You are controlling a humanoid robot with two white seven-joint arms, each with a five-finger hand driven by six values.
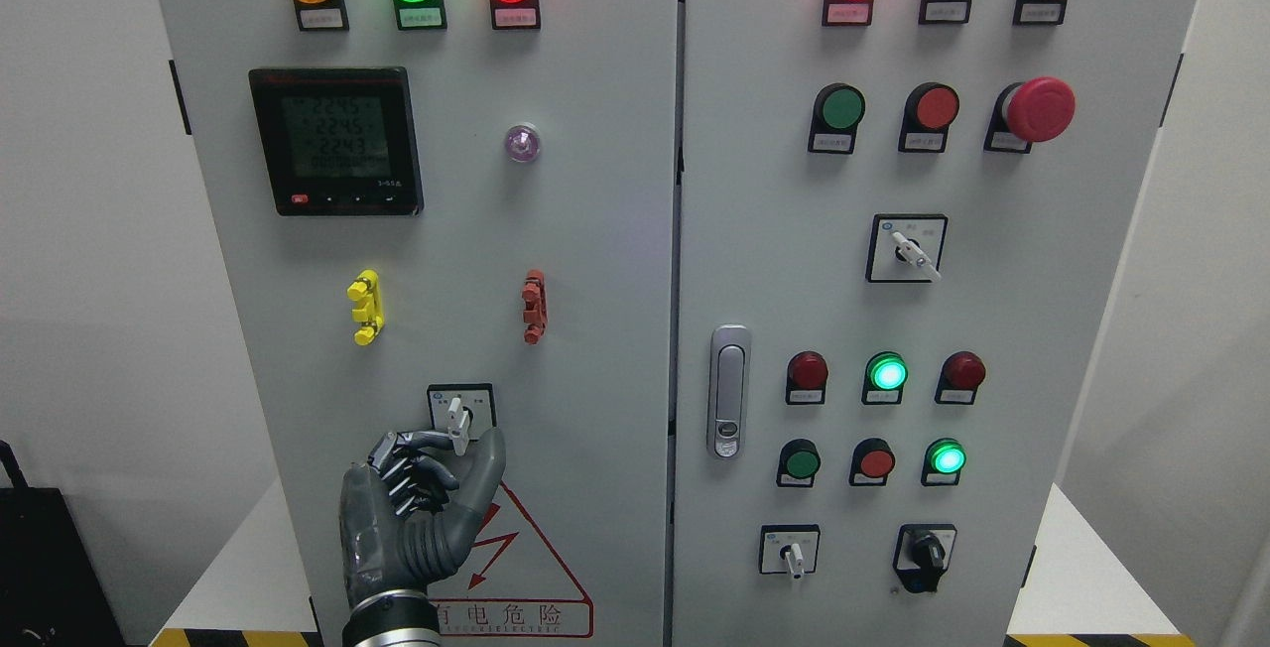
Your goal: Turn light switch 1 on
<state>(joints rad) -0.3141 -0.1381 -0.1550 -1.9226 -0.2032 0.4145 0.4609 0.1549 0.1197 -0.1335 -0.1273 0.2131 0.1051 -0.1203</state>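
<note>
Head view: left hand (pixel 422 503) raised in front of the left cabinet door (pixel 595 329), arm entering at the bottom edge left of the middle. Fingers (pixel 409 473) curled in, thumb (pixel 486 468) extended upward beside them, both closing toward the white lever of the rotary switch (pixel 459 416). Index fingertip touching or just short of the lever's lower end; firm grip not confirmable, so nothing clearly held. Switch set low on the left door, below the yellow clip (pixel 365 307) and red clip (pixel 534 306), just above the warning triangle (pixel 516 558). Lever's long axis near vertical, tipped slightly left at the top. Relative to the fingers, lever just above and a little right, lying between index tip and thumb tip. Likely next need, as a judgement: a pinch across the lever, then a twist about the axis pointing out of the door. Risk: fingertip sliding off the narrow lever. Right hand absent from view, leaving the left the only candidate.
</note>
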